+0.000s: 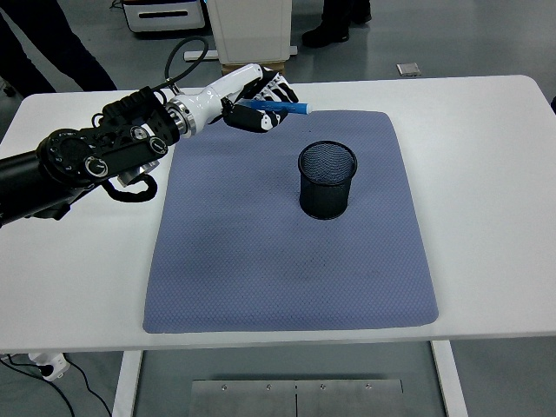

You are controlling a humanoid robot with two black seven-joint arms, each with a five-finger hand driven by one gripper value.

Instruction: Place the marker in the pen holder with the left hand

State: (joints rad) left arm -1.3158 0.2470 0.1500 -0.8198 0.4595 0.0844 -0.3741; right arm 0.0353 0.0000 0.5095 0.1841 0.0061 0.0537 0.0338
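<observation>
Marker [282,107] first: it is blue, clamped in the curled fingers of the left hand [254,106], and it juts out sideways past the knuckles, lying nearly level. Held that way it clears the mat, but I'd judge it must tip tip-down before it can drop in. The hand is raised over the far edge of the blue mat [287,261], so nothing drags on the fabric. Nearer the robot than the hand and off toward the marker's free end stands the black mesh pen holder [327,179], upright, mouth open, apart from the marker. Everything rests on the white table [486,174]. No right arm is visible.
</observation>
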